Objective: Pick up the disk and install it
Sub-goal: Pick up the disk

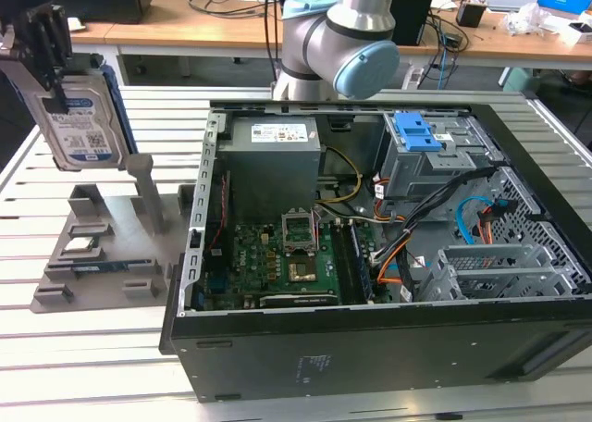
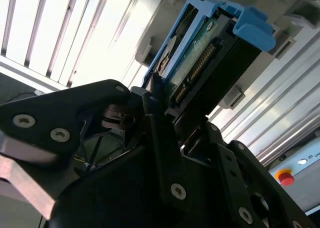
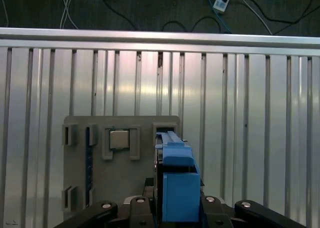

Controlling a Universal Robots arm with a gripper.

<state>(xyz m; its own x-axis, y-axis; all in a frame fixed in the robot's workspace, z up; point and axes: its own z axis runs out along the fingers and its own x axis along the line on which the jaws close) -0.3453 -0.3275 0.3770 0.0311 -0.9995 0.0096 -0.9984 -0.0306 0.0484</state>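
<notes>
The disk (image 1: 85, 130), a silver-grey drive with a blue-and-white label and a blue carrier edge, hangs upright in the air at the exterior view's far left, above the grey holder stand (image 1: 102, 246). My gripper (image 1: 48, 66) is shut on its upper end, dark fingers on both faces. In the second wrist view the disk (image 2: 197, 63) shows edge-on with its connector row and blue bracket, clamped by the gripper (image 2: 167, 105). The first wrist view looks down along the blue carrier of the disk (image 3: 177, 180), held by the gripper (image 3: 177, 210), with the holder stand (image 3: 80, 178) underneath.
The open computer case (image 1: 370, 348) lies to the exterior view's right of the stand, with a grey drive cage topped by a blue latch (image 1: 421, 135). A small chip (image 3: 119, 138) sits on the stand. The arm's base (image 1: 342, 33) rises behind the case. The slatted metal table (image 1: 92, 348) carries everything.
</notes>
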